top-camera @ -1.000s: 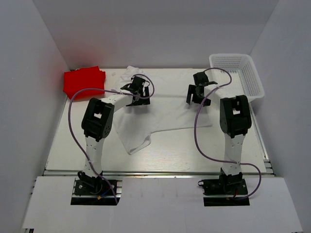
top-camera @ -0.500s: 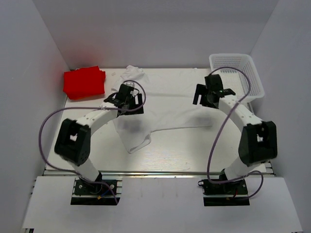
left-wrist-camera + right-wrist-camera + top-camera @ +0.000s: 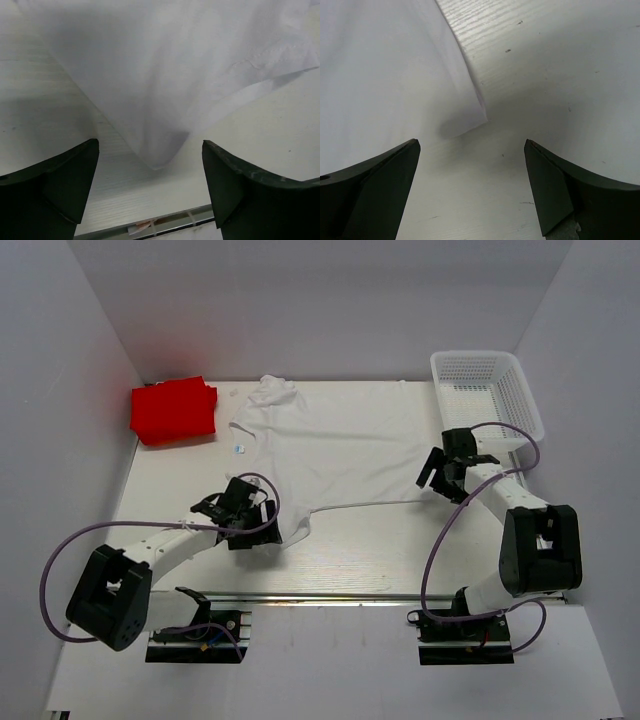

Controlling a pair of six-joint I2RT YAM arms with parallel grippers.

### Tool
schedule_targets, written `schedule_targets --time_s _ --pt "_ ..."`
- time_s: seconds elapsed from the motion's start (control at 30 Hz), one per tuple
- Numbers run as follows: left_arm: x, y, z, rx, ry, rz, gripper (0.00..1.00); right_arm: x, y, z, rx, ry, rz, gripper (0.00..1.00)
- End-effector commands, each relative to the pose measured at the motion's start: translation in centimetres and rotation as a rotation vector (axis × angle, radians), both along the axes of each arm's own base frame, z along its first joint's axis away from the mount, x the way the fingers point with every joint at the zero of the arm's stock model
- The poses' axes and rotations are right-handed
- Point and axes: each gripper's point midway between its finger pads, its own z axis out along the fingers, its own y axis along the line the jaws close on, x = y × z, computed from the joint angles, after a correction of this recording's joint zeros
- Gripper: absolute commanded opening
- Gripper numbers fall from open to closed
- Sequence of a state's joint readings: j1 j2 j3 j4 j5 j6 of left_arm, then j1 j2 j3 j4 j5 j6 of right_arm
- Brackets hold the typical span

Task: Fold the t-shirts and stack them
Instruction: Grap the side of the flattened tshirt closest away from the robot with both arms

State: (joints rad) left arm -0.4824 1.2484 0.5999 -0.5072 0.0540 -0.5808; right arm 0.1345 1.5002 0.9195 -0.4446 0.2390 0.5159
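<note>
White t-shirt [image 3: 330,455] spread flat mid-desk [image 3: 380,540]; red t-shirt [image 3: 173,410] folded in the far-left corner.
Mesh basket [image 3: 490,390] far right, apart from both shirts. Left arm [image 3: 160,545] stretched low, left jaws wide open over the white shirt's near-left corner; right arm [image 3: 495,495] low, right jaws wide open at its near-right corner, holding nothing.

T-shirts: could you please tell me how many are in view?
2: the white t-shirt spread mid-table, the red t-shirt folded at the far-left corner. None appears hidden.
</note>
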Motion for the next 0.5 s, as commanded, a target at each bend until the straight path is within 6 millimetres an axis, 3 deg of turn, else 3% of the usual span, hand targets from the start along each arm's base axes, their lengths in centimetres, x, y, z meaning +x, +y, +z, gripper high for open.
schedule_targets --time_s 0.0,0.13,0.17,0.2,0.23,0.27,0.33,0.37,0.47 --pt "-0.4 -2.0 -0.1 -0.108 0.011 -0.028 0.92 1.0 0.8 -0.3 0.069 -0.036 -0.008 0.9" --pt "-1.3 -0.9 -2.1 -0.036 0.067 -0.005 0.7 0.7 0.3 -1.3 0.084 -0.013 -0.039 0.9" --pt "-1.5 -0.6 -2.4 -0.018 0.08 0.001 0.57 0.5 0.3 -1.4 0.093 -0.009 -0.038 0.9" --pt "-1.8 -0.3 -2.8 0.0 0.094 0.005 0.51 0.5 0.2 -1.6 0.098 -0.011 -0.043 0.89" --pt "-2.2 -0.3 -2.8 0.006 0.105 -0.004 0.47 0.4 0.1 -1.6 0.102 -0.008 -0.049 0.89" --pt "-2.4 -0.2 -2.9 0.011 0.113 -0.004 0.36 0.2 0.1 -1.9 0.103 -0.003 -0.052 0.88" --pt "-2.3 -0.2 -2.5 0.008 0.099 -0.014 0.29 -0.1 -0.1 -2.4 0.104 0.003 -0.066 0.88" --pt "-2.3 -0.2 -2.5 0.008 0.098 -0.014 0.26 0.7 0.0 -2.4 0.113 -0.027 -0.066 0.84" --pt "-2.5 -0.3 -2.1 0.001 0.077 -0.033 0.07 1.0 0.3 -3.2 0.141 -0.021 -0.063 0.82"
